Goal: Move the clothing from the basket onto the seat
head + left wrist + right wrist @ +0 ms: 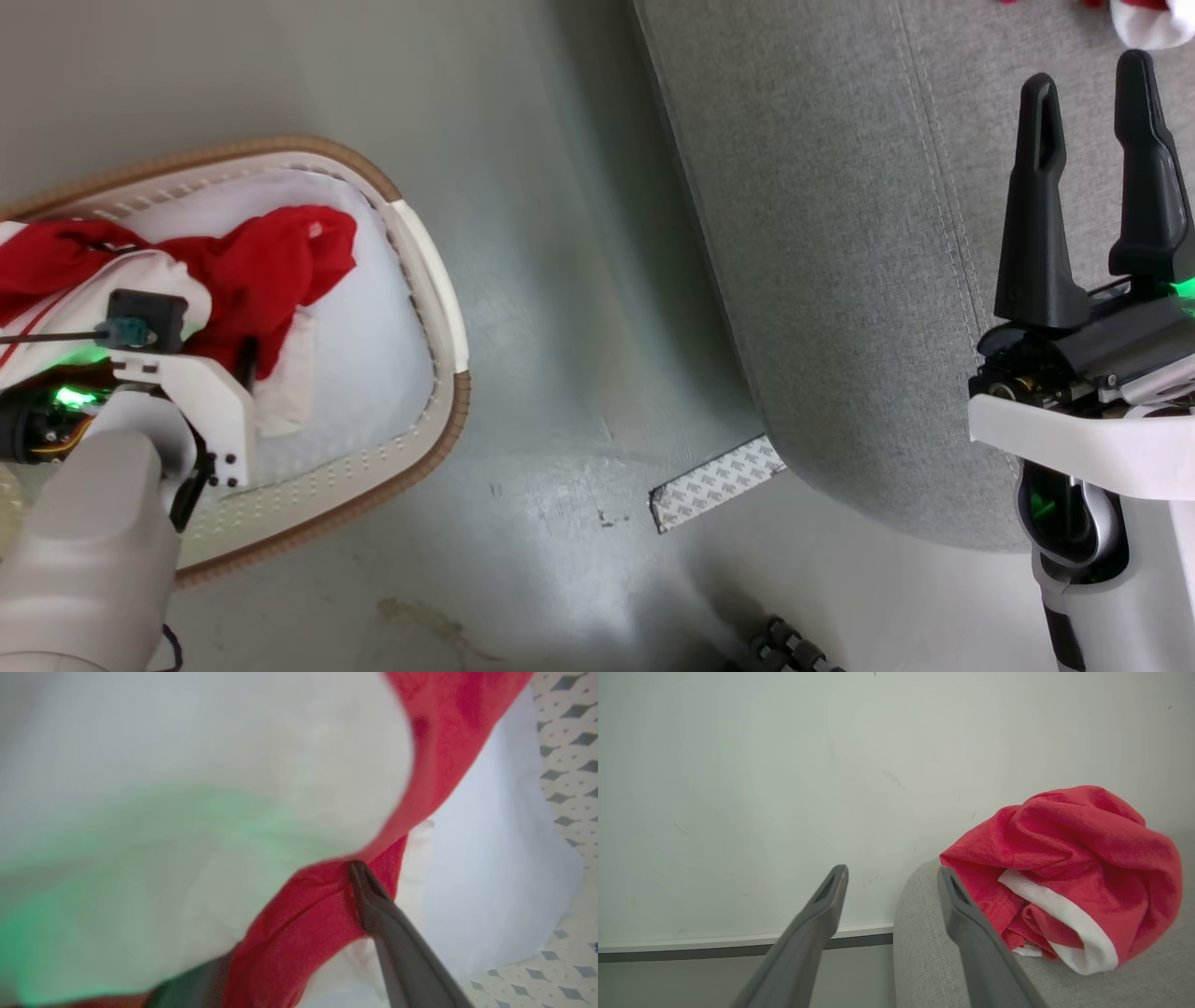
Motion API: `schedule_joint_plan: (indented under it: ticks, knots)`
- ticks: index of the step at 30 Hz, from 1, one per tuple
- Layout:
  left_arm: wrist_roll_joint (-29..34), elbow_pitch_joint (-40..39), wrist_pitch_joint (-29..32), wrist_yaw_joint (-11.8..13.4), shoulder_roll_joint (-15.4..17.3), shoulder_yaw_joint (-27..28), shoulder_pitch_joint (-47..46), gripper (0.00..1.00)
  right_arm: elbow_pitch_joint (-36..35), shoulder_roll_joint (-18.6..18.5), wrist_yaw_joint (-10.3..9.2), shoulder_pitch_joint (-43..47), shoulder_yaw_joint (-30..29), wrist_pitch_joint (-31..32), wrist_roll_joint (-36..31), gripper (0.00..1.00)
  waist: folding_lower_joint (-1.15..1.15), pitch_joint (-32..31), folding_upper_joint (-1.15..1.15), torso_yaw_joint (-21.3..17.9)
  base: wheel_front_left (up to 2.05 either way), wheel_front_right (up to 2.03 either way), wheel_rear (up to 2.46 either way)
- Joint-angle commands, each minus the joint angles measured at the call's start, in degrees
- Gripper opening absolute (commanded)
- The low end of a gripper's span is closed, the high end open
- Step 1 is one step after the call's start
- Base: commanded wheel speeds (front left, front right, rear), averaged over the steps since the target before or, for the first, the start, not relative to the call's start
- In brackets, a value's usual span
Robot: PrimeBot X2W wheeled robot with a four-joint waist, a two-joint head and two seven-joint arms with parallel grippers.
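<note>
The left fingers [397, 942] were deep in the basket [439, 280] at the left of the head view. One dark tip pressed against a red fold of the clothing [252, 271]. Its partner lay mostly hidden beneath blurred white cloth, but the pair stood open and had not closed on anything. The right fingers [817, 924] stood wide apart and empty above the grey sofa [840, 233] at the right of the frame.

A crumpled heap of red and white sat on the basket's pale bottom, toward its left side. A second red garment [1069, 858] with a white band rested on the sofa, just right of the open fingers in the right wrist view.

The cloth looked light, limp and thin. It would likely drape and trail when lifted and could slip from narrow tips. A bunched fold near the top of the heap seemed a safer hold than a loose hem, and the trailing ends might catch on the brown rim.

The head view laid out basket, floor [560, 280] and sofa together, but the left wrist covered the fingertips there. The left wrist view gave the contact itself, along with the basket's perforated wall at its right edge. The right wrist view took in the whole garment on the sofa, which the head view clipped to a scrap at its top right corner.
</note>
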Motion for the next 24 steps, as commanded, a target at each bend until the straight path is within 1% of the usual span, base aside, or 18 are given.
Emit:
schedule_joint_plan:
  ticks: [1,6,8,9,11,16,19,24]
  knots:
    - [1.1,0.6,0.9,-0.1,0.6,-0.5,-0.4,1.00,-0.3,0.3,-0.13,-1.0,0.2,0.0,0.6,1.00,0.00,1.1,0.00,-0.7,0.00,0.00,0.00]
    - [0.8,2.1,5.3,-0.3,0.5,-2.0,-0.2,1.00,-0.4,0.4,-0.13,-1.0,0.6,0.0,0.8,1.00,0.00,2.0,0.00,-0.8,0.00,0.00,0.00]
    - [0.4,2.4,6.5,-0.4,0.4,-2.3,-0.1,0.43,-0.4,0.5,-0.13,-1.1,0.5,0.0,1.1,1.00,0.00,2.1,0.00,-0.6,0.00,0.00,0.00]
    - [0.2,2.5,6.8,-0.4,0.4,-2.4,-0.1,0.00,-0.3,0.5,-0.13,-1.1,0.5,0.0,1.2,1.00,0.00,2.0,0.00,-0.6,0.00,0.00,0.00]
    - [-0.1,2.5,6.2,-0.5,0.4,-2.6,0.0,0.00,0.0,0.5,-0.13,-1.2,0.6,0.0,1.2,1.00,0.00,1.7,0.00,-0.5,0.00,0.00,0.00]
    - [-0.7,2.1,2.4,-0.4,0.4,-2.5,0.3,0.00,0.6,0.5,-0.13,-1.5,0.7,0.0,0.6,1.00,0.00,-0.3,0.00,-0.2,0.00,0.00,0.00]
    - [-1.6,2.1,0.5,-0.4,-0.6,-2.2,1.4,0.00,0.8,0.4,-0.13,-1.3,0.5,0.0,0.0,1.00,0.00,-3.0,0.00,0.5,0.00,0.00,0.00]
    - [-3.6,2.2,-3.7,-0.4,-3.1,-1.7,3.9,0.00,2.0,0.4,-0.13,0.0,0.2,0.0,-1.7,1.00,0.00,-9.8,0.00,2.4,0.00,0.00,0.00]
